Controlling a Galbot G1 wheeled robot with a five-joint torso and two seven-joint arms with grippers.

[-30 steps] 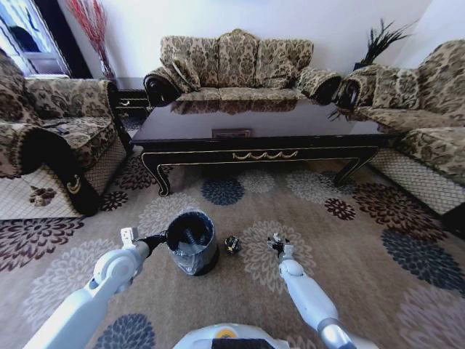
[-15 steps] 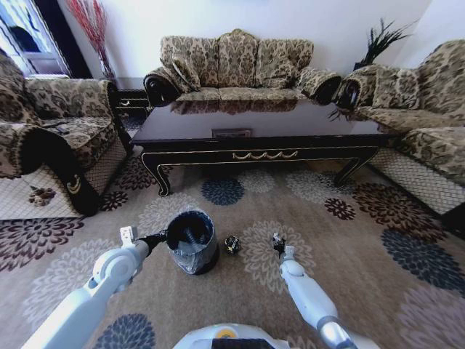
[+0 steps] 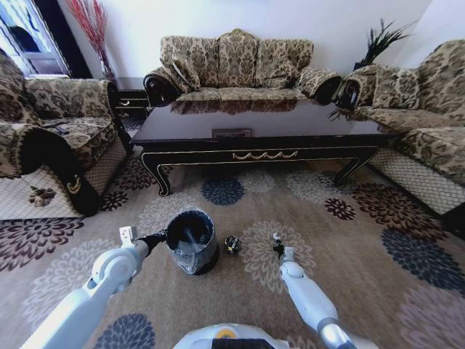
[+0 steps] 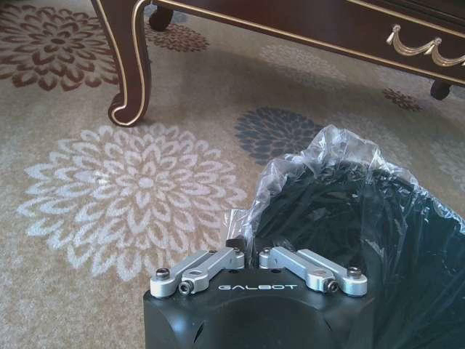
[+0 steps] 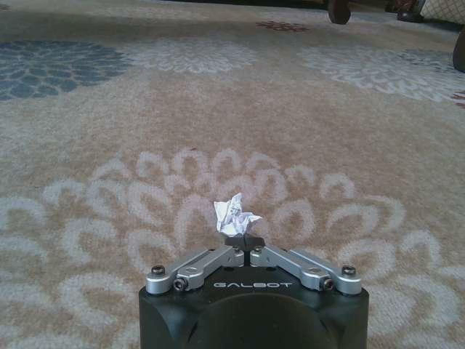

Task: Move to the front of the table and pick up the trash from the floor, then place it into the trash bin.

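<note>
One white paper scrap (image 5: 235,215) sits pinched in our closed right claw (image 3: 276,243), at three o'clock from the trash bin (image 3: 192,241). It could slip free, we judge. Our left claw (image 4: 248,263) is clamped on the bin's bag.

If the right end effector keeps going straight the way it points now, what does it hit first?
Nothing but open floor, it seems. The right end effector is shut on the crumpled white paper, low over a cream medallion, and a table leg shows far ahead; depth is unclear.

I'm in a home living room.
Patterned sofas (image 3: 236,62) ring the glossy dark table (image 3: 261,127) ahead of me, flower-medallion carpet (image 3: 378,218) underneath, a potted plant (image 3: 381,40) in the corner.
</note>
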